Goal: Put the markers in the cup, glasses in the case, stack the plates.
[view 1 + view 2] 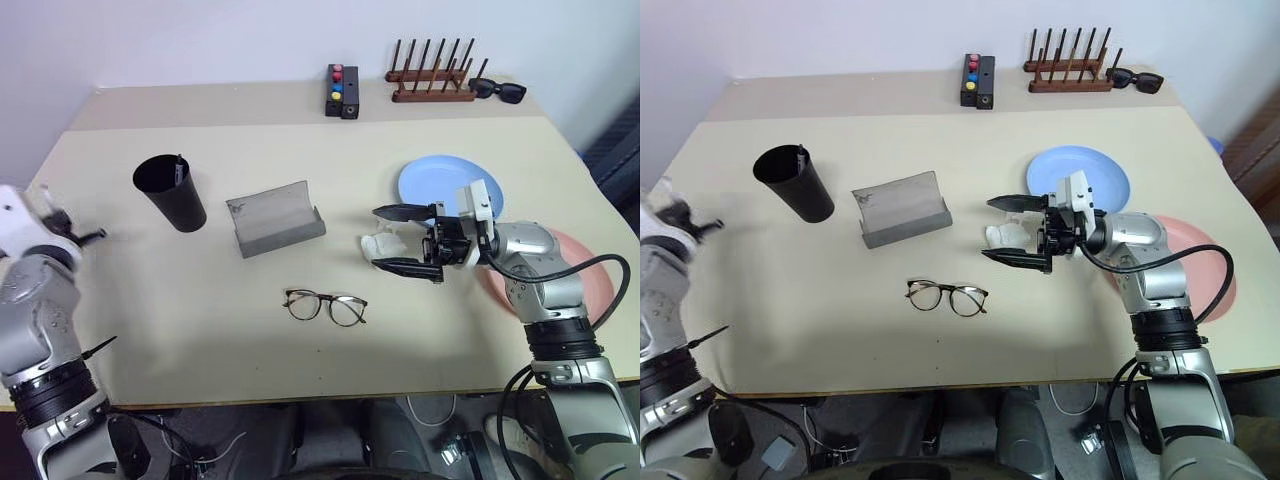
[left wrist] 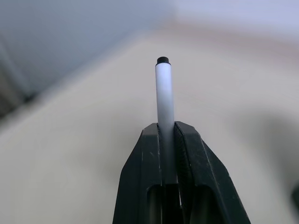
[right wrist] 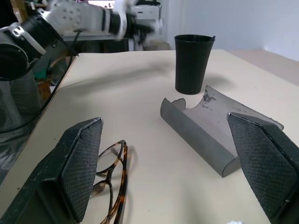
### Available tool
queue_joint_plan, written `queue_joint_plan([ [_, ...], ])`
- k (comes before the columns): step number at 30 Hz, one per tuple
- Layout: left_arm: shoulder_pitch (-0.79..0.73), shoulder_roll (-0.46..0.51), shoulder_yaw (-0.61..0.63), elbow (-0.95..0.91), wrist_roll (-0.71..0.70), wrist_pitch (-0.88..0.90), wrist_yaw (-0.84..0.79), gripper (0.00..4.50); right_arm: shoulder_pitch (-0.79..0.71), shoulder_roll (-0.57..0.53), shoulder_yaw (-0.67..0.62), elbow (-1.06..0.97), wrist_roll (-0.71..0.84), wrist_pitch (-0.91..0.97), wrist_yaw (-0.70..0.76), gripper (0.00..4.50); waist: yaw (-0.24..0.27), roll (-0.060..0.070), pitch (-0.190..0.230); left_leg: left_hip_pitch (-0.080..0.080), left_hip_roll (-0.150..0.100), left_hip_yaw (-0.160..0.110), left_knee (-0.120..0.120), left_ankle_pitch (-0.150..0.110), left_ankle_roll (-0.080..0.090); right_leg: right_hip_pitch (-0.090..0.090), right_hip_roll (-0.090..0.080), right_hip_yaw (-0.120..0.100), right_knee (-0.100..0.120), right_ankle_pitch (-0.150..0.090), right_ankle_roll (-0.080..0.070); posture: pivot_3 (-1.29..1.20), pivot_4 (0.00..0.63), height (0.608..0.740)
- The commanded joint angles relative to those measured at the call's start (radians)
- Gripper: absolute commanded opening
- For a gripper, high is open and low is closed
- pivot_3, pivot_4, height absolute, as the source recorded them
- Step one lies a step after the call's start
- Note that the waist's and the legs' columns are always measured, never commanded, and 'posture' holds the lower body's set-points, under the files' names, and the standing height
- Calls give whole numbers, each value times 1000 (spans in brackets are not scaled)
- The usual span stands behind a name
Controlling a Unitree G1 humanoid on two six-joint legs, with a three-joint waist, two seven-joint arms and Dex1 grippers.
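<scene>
Nearest to us, the glasses point(image 1: 325, 306) lie folded on the counter point(image 1: 200, 330), just in front of the open case point(image 1: 274, 219), probably so they can go straight in. Our right pincer point(image 1: 404, 240) waits wide beside the case, holding nothing. Our left pincer point(image 2: 167, 154) is closed on a white marker point(image 2: 164, 98), held left of the cup point(image 1: 170, 192), where one marker point(image 1: 179, 170) already stands. Both plates point(image 1: 445, 183) lie right of the case, not yet stacked.

Black sunglasses point(image 1: 497, 91) lie beside a wooden rack point(image 1: 432, 78); button box point(image 1: 342, 91) nearby.
</scene>
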Motion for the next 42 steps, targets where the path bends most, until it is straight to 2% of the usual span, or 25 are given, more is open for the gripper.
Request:
queue_joint_plan([
  [1, -51, 28, 32, 50, 33, -168, 28, 150, -34, 17, -31, 3, 20, -17, -12, 4367, 2, 0, 0, 0, 0, 0, 0, 0, 0, 0, 0, 0, 0, 0, 0, 0, 150, 740],
  [3, -84, 20, 0, 73, 56, -270, 26, 150, -41, 28, -38, 8, 25, -21, -24, 4367, 5, 0, 0, 0, 0, 0, 1, 0, 0, 1, 0, 0, 0, 0, 0, 0, 150, 740],
  [8, -185, 5, -44, 127, -50, -406, -123, 150, -46, 40, -43, 12, 25, -25, -43, 4367, 17, -1, 0, 0, -1, 0, 2, 0, 0, 1, 0, 0, 0, 0, 0, 0, 150, 740],
  [15, -316, -10, -157, 295, -8, -651, -208, 150, -35, 42, -44, -2, 26, -31, -64, 4367, 19, -1, 0, 0, 0, 1, 2, 0, 0, 1, 0, 0, 0, 0, 0, 0, 150, 740],
  [23, -360, -37, -270, 468, 28, -826, -305, 150, -31, 39, -45, -18, 27, -30, -79, 4367, 14, -1, 0, 0, 0, 1, 1, 0, 1, 0, 0, 0, 0, 0, 0, 0, 150, 740],
  [32, -362, -45, -354, 509, 65, -877, -349, 150, -20, 26, -53, -34, 28, -28, -89, 4367, 15, -1, 0, 0, 0, 1, 1, 0, 1, 0, 0, 0, 1, 0, 0, 0, 150, 740],
  [42, -225, -15, -383, 416, 87, -834, -382, 150, -2, 22, -63, -59, 29, -15, -97, 4367, 10, -1, 0, 0, 0, 1, 1, 0, 1, -1, 0, 0, 1, 0, 0, 0, 150, 740],
])
